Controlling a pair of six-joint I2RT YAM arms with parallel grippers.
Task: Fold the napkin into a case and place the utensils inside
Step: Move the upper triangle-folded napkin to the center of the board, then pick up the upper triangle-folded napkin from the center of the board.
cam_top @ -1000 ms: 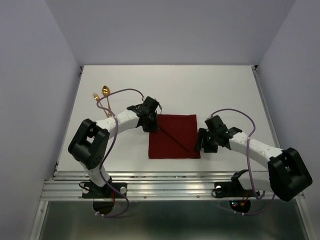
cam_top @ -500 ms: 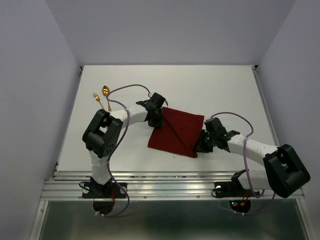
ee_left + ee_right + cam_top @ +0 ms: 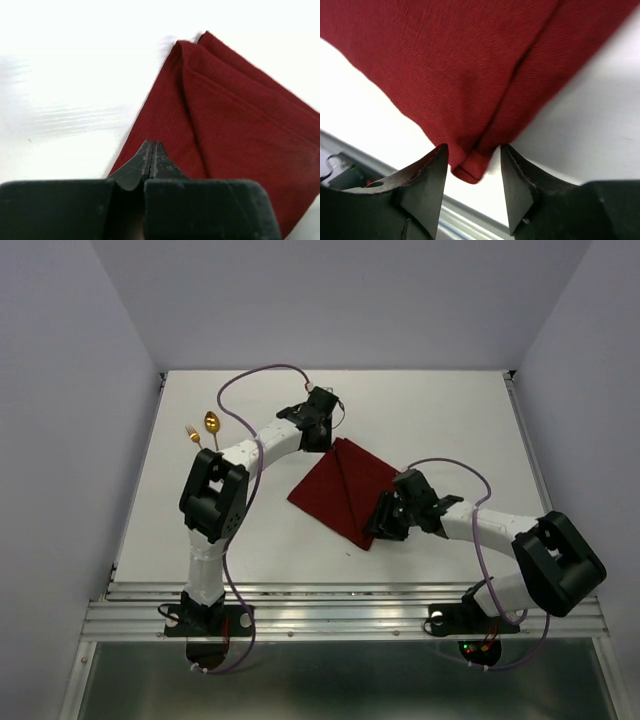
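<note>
The dark red napkin [image 3: 338, 490] lies folded on the white table [image 3: 450, 420], turned so its corners point like a diamond. My left gripper [image 3: 325, 440] is at its far corner. In the left wrist view that gripper [image 3: 151, 146] is shut, its tips above the napkin [image 3: 240, 115] near the cloth's left edge, with no cloth showing between them. My right gripper [image 3: 376, 530] is open, and in the right wrist view its jaws [image 3: 473, 150] straddle the near corner of the napkin [image 3: 445, 60] without touching it. The utensils, a gold spoon [image 3: 212, 423] and fork [image 3: 192, 435], lie at the far left.
A metal rail [image 3: 340, 605] runs along the table's near edge, just below the napkin's corner. Grey walls close in the left, right and back. Purple cables loop over both arms.
The napkin has turned clockwise from square-on to a diamond. My left gripper moved away from the bases and right with its corner. My right gripper moved left to the near corner.
</note>
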